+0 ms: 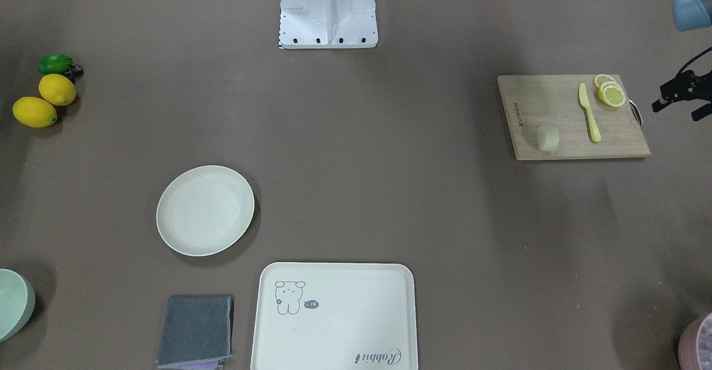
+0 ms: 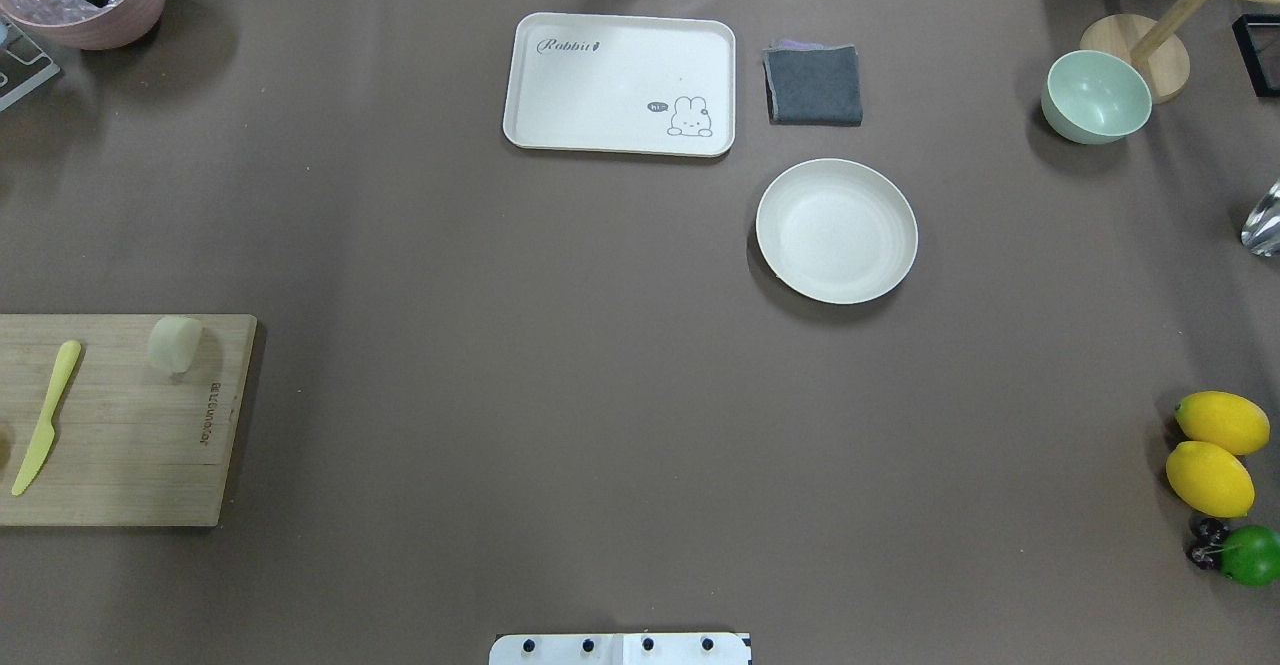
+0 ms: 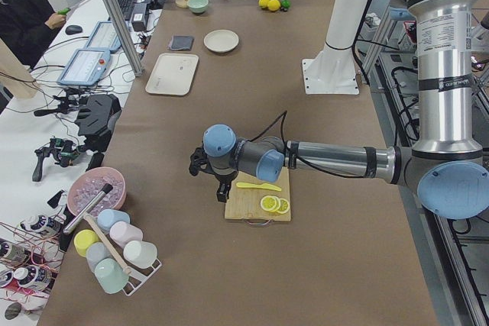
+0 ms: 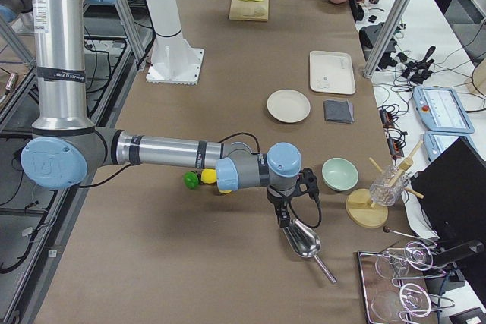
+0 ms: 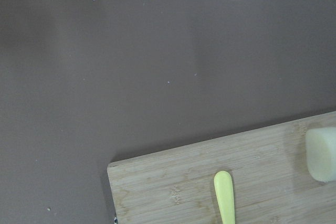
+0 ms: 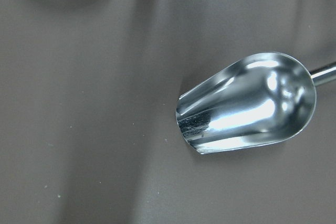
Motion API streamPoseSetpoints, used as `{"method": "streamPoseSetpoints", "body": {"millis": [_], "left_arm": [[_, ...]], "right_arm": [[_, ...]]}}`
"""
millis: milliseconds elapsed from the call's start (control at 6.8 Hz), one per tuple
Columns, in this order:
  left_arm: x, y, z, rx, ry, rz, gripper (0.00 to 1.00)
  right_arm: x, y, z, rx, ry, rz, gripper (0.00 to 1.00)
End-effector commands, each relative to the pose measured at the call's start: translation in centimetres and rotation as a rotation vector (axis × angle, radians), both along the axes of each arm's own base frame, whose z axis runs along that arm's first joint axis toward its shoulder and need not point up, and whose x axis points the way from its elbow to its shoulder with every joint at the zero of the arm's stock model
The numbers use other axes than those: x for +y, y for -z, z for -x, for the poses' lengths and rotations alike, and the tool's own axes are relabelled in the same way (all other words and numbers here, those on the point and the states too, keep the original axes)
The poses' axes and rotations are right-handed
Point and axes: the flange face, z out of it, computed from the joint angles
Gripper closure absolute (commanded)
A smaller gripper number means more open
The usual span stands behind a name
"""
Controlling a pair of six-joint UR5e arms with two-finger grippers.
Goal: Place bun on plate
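The bun (image 1: 548, 137) lay on the board (image 1: 556, 108) near the knife (image 1: 589, 113), well apart from the plate (image 1: 205, 210). The left gripper (image 3: 221, 188) hung by the board's edge, the right gripper (image 4: 282, 216) over a scoop (image 6: 247, 103). Both were open.

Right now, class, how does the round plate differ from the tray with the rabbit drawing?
The plate is round; the tray is rectangular with rounded corners. The plate is plain; the tray carries a rabbit drawing and the word Rabbit. The tray is larger than the plate. Both are cream-white, hold nothing and lie flat on the brown table.
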Motion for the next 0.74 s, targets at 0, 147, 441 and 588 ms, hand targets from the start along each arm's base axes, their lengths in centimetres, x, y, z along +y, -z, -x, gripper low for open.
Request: {"method": "streamPoseSetpoints", "body": {"millis": [0,147,441,588], "left_arm": [[1.1,1.1,1.1,-0.011,0.013,0.004,0.02],[1.0,0.9,2.4,-0.020,0.044,0.005,0.02],[1.2,-0.6,4.6,-0.085,0.078,0.001,0.02],[1.3,-1.6,4.9,-0.135,0.069,-0.010,0.02]], "right_arm": [[-0.1,-0.7,-0.1,0.070,-0.004,0.006,0.00],[0.3,-1.3,-0.2,0.082,-0.004,0.017,0.00],[0.1,-0.9,0.1,0.062,-0.001,0.038,0.00],[-0.9,1.2,0.3,-0.006,0.000,0.077,0.00]]}}
